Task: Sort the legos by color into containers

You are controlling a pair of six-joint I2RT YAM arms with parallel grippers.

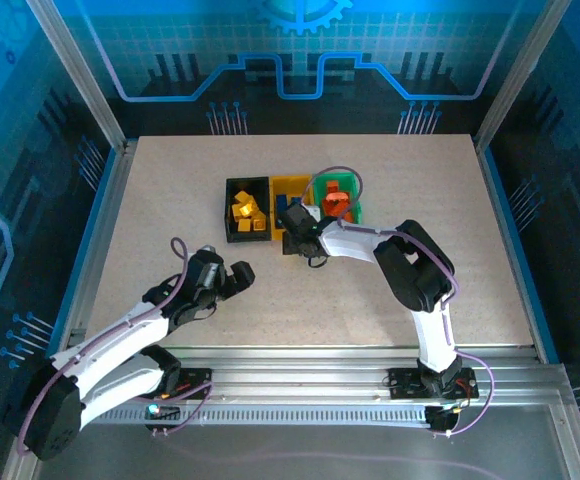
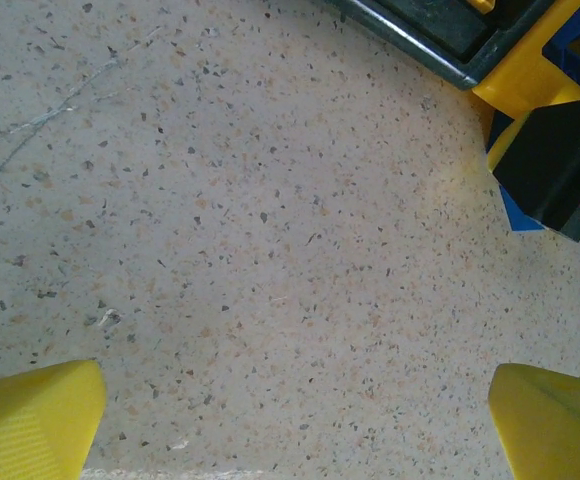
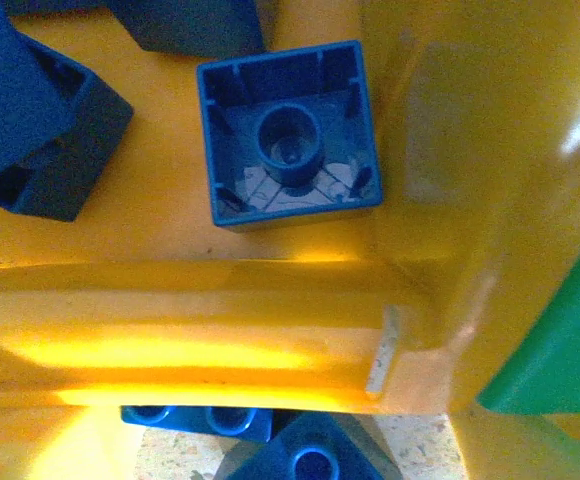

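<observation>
Speckled table (image 1: 170,200) — blue bricks (image 3: 270,440) sit just outside the yellow bin's (image 3: 170,330) near wall, directly below the right gripper (image 1: 295,225), its grip unclear; the left gripper (image 2: 290,420), spread wide, hangs well apart.

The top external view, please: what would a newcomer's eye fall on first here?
The row of three bins at mid-table stands out: a black bin holding yellow legos, a yellow bin holding blue legos and a green bin holding orange legos. The right tool hangs over the yellow bin's near edge. The left tool, open wide, hovers over bare table nearer the bases.
</observation>
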